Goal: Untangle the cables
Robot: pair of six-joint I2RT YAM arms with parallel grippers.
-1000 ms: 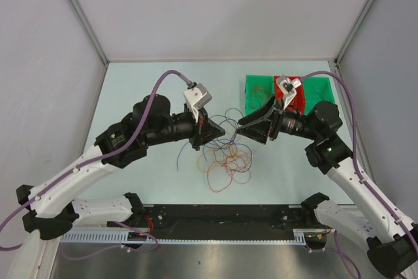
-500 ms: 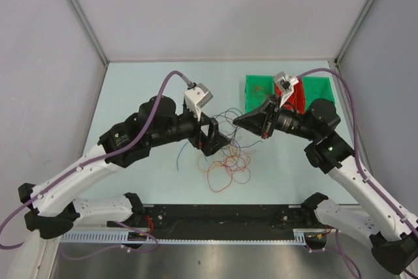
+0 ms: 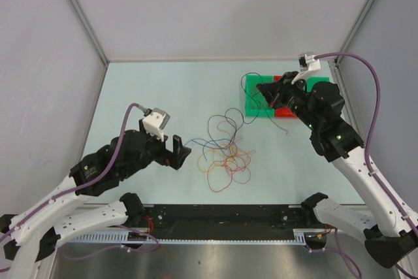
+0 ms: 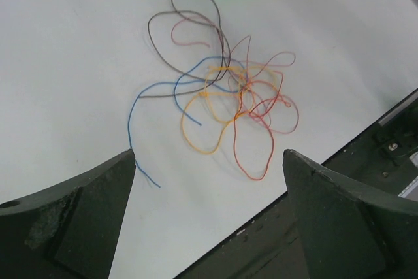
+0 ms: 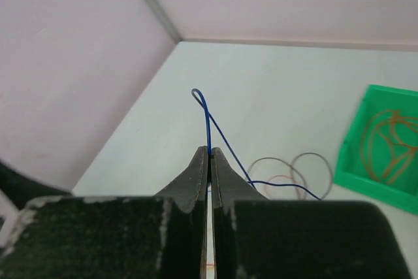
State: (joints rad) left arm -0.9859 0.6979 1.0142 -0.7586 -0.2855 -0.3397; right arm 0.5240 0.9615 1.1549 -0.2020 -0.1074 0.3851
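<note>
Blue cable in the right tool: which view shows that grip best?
Right wrist: the right tool is shut on the blue cable. Top external shows only a thin strand; left wrist only the pile.

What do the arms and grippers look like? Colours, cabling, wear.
Left arm and right arm: white lower links, black upper links and wrists. A thick purple cable runs along each, ending at a white wrist camera housing. Left gripper and right gripper: black, with two tapered fingers, matte with grey scuffs.
</note>
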